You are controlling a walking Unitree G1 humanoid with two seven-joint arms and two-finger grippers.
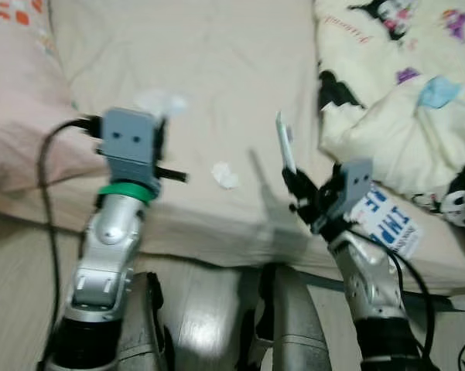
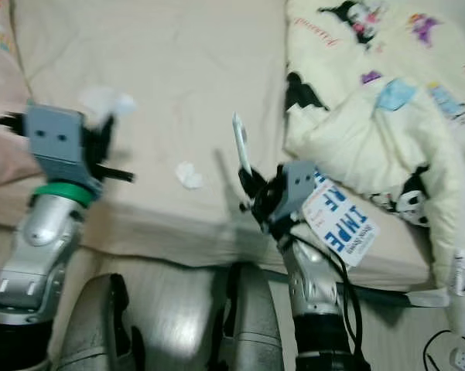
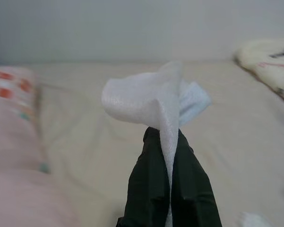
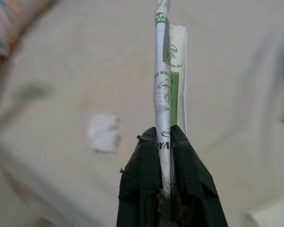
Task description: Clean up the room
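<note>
My left gripper (image 3: 170,142) is shut on a piece of white foam wrap (image 3: 149,101), held above the bed; the foam wrap (image 1: 161,102) shows just past the left wrist. My right gripper (image 4: 166,139) is shut on a flat white-and-green wrapper (image 4: 167,71), standing upright over the bed's front part; the wrapper (image 1: 285,143) rises from the fingers. A small crumpled white tissue (image 1: 225,175) lies on the beige sheet (image 1: 217,69) between the two arms.
A pink pillow (image 1: 19,100) lies at the left. A cream cartoon-print duvet (image 1: 402,85) is bunched at the right. A white card with blue letters (image 1: 387,220) lies by the right wrist. The wooden floor (image 1: 209,309) and black cables (image 2: 441,355) are below.
</note>
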